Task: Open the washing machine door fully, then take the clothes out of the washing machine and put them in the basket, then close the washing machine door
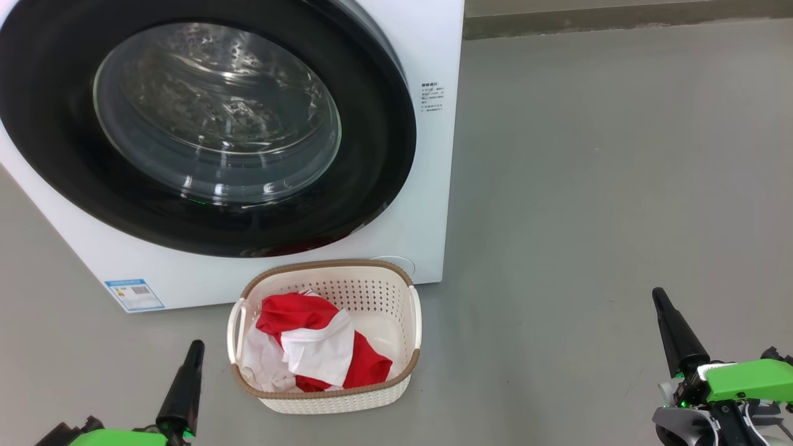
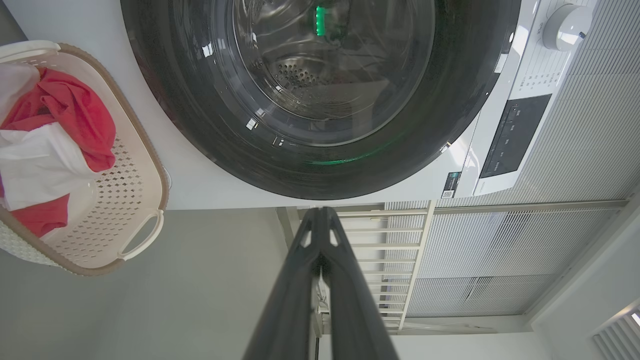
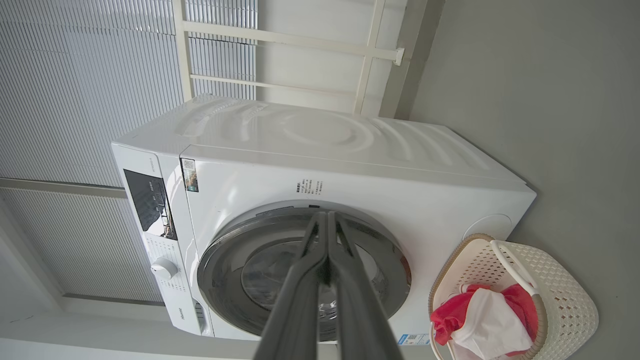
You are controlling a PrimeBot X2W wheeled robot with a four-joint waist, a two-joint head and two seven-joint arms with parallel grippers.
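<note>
**Resting Beside a Filled Basket, Door Shut**

Both tools are held up at about door height with nothing in them. The left tool has its two dark fingers pressed together into one spike, and the right tool is the same — each wrist view shows its pair meeting along their length, no cloth between. I read this as a parked pose: the work looks finished, and the arms are held clear of door and basket.

The washing machine door lies flush against the front of the washing machine, its black rim seated as far as the head view shows. Through the glass the drum looks bare steel; no red shows in it. The clothes, red with white panels, lie heaped in the basket, mostly toward its left half. The basket stands on the floor just in front of the machine, below the door's lower rim, close enough, I judge, to give garments a short way to travel.

The basket sits between the two tools: the left tool is above and left of its left handle, tip apart from it; the right tool is well apart — out over the floor to the right. Neither touches door, basket or clothes.
</note>
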